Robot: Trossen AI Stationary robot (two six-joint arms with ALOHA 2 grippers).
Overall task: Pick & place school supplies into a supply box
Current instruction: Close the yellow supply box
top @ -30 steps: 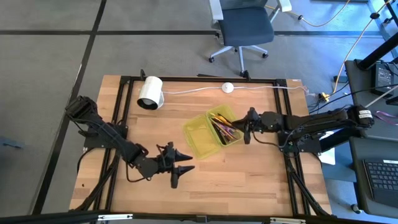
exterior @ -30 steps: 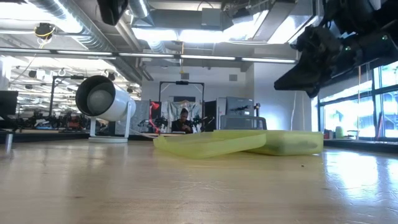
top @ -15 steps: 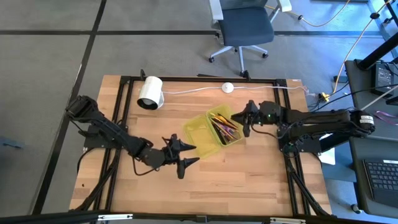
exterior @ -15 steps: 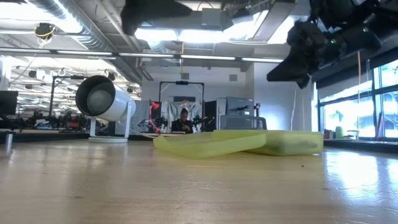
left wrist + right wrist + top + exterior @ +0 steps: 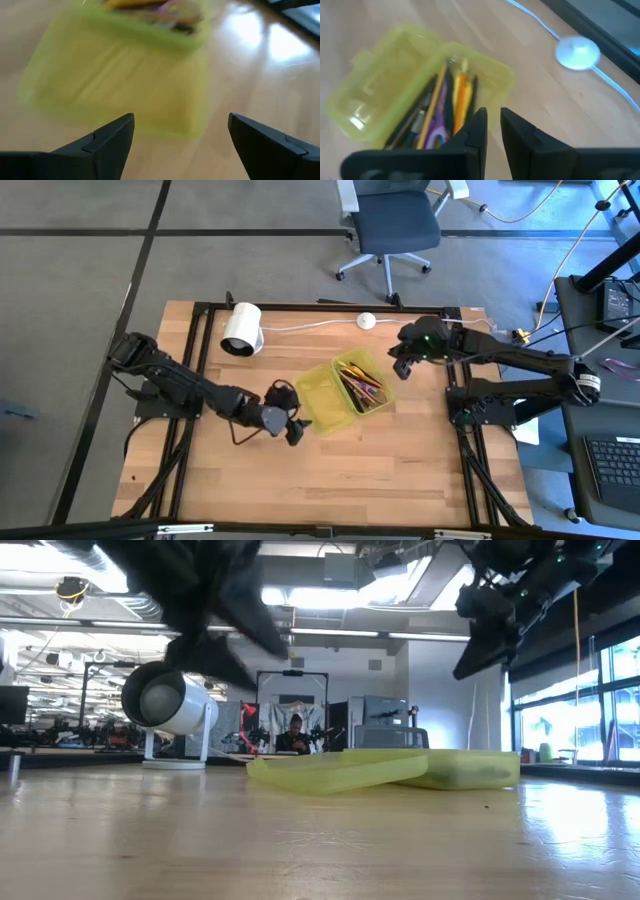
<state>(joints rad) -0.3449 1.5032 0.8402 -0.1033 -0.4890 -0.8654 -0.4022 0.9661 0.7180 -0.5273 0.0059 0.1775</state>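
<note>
The supply box (image 5: 322, 402) is a translucent yellow-green case lying open on the table, also seen in the low view (image 5: 400, 768). The school supplies (image 5: 362, 385), yellow, orange, black and purple, lie in its far-right half (image 5: 445, 110). My left gripper (image 5: 293, 423) hovers open by the box's near-left half (image 5: 120, 75), touching nothing. My right gripper (image 5: 400, 360) hangs shut above the table to the right of the box, fingers almost together (image 5: 492, 117) and empty.
A white lamp stands near the far-left corner (image 5: 165, 698). A small white puck (image 5: 367, 321) on a white cable lies at the far edge (image 5: 577, 51). Bare wood (image 5: 380, 465) spreads near and right of the box. An office chair (image 5: 395, 225) stands beyond the table.
My left gripper has moved toward the far side, closing on the box's near-left half, and has turned toward it. My right gripper has drawn back from over the box toward the table's far-right. The box and supplies have stayed put.
</note>
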